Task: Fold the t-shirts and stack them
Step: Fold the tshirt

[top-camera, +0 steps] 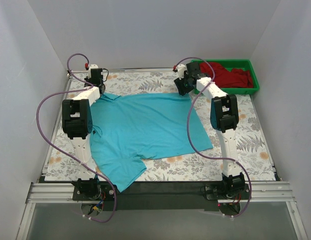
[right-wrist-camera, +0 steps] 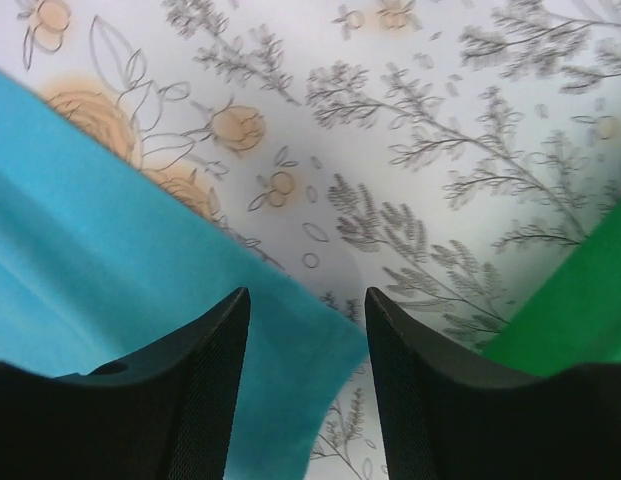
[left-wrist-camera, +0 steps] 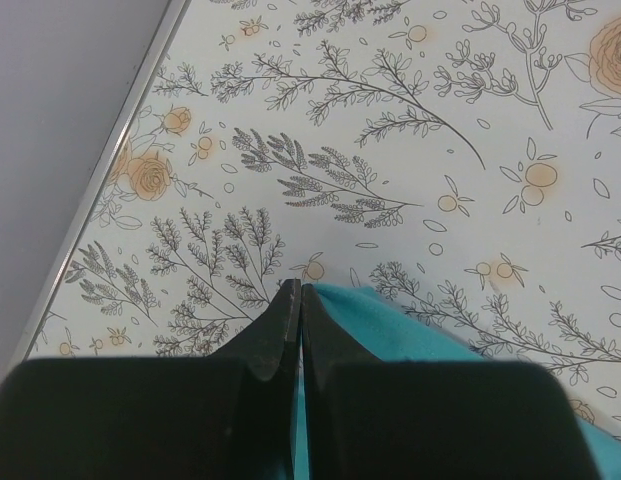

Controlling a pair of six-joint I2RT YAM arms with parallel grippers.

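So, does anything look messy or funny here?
Yes. The turquoise t-shirt lies crooked on the table, and one sleeve reaches past the near edge. The red t-shirt sits crumpled in the green tray, not folded.

Floral desk carrying one spread shirt and a tray

The desk [top-camera: 245, 145] fills the middle of the top view, its surface white and printed with grey fern sprigs and pale orange roses, with a black strip [top-camera: 165, 189] along its lower edge. A turquoise t-shirt [top-camera: 145, 125] lies spread flat across the centre and left, collar toward the upper left, one sleeve reaching down at lower left onto the black strip, the hem toward the right. A green tray [top-camera: 255, 89] sits at the upper right corner of the desk. The shirt's upper right corner lies near the tray but apart from it, with bare floral print between them.
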